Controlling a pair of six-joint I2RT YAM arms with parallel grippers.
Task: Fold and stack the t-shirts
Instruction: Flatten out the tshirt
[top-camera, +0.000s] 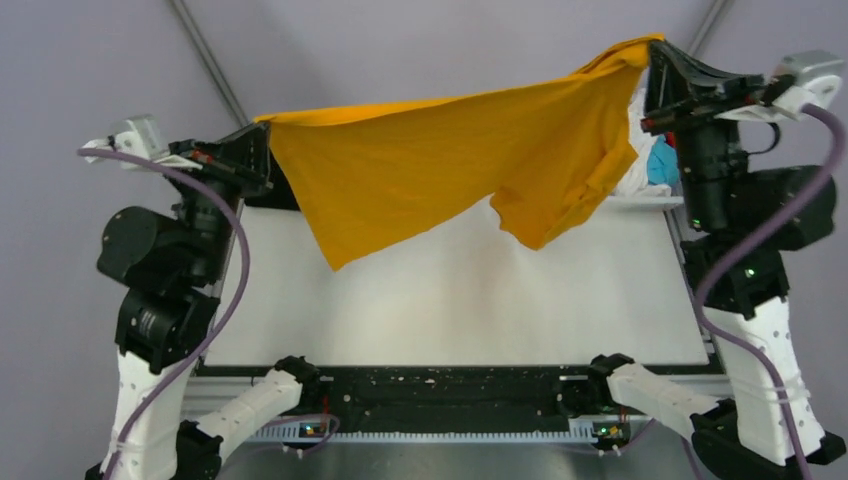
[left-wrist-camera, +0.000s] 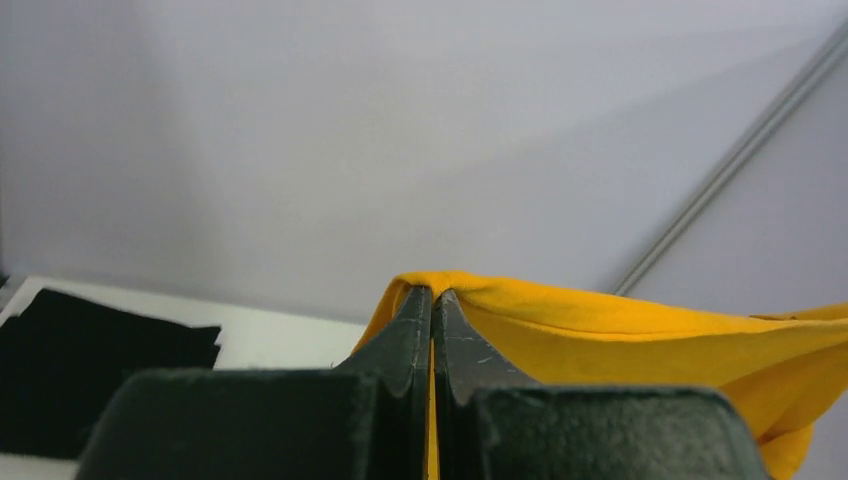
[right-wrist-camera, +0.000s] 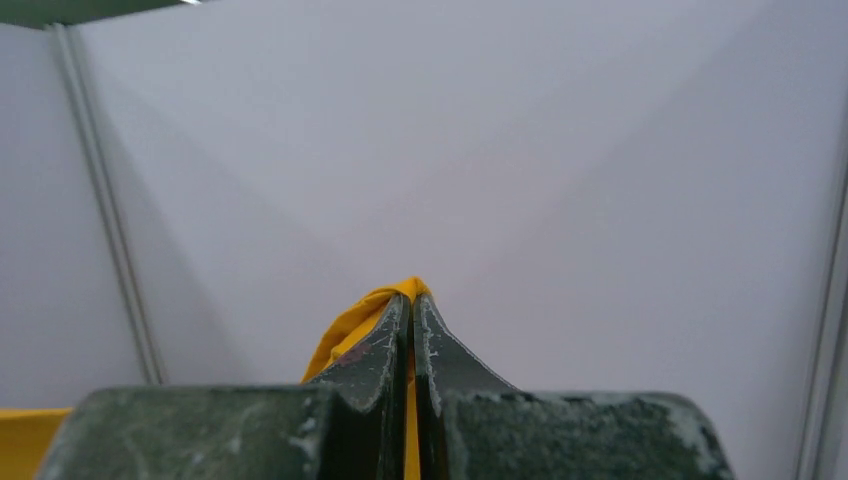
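Observation:
The orange-yellow t-shirt (top-camera: 440, 160) hangs stretched in the air between both arms, above the far half of the white table (top-camera: 450, 310). My left gripper (top-camera: 262, 128) is shut on its left corner; the cloth (left-wrist-camera: 620, 330) drapes over the closed tips (left-wrist-camera: 433, 292). My right gripper (top-camera: 652, 55) is shut on the shirt's right end, held higher; cloth (right-wrist-camera: 350, 325) pokes out at the tips (right-wrist-camera: 411, 297). A folded black shirt (left-wrist-camera: 90, 360) lies on the table at far left in the left wrist view. White (top-camera: 630, 175) and light blue (top-camera: 660, 162) cloth show behind the right arm. A bit of the red shirt shows beside the blue cloth.
The white and blue cloth lie heaped at the table's far right corner beside the right arm. Grey walls with metal poles (top-camera: 205, 60) stand behind the table. A black rail (top-camera: 450, 390) runs along the near edge between the arm bases.

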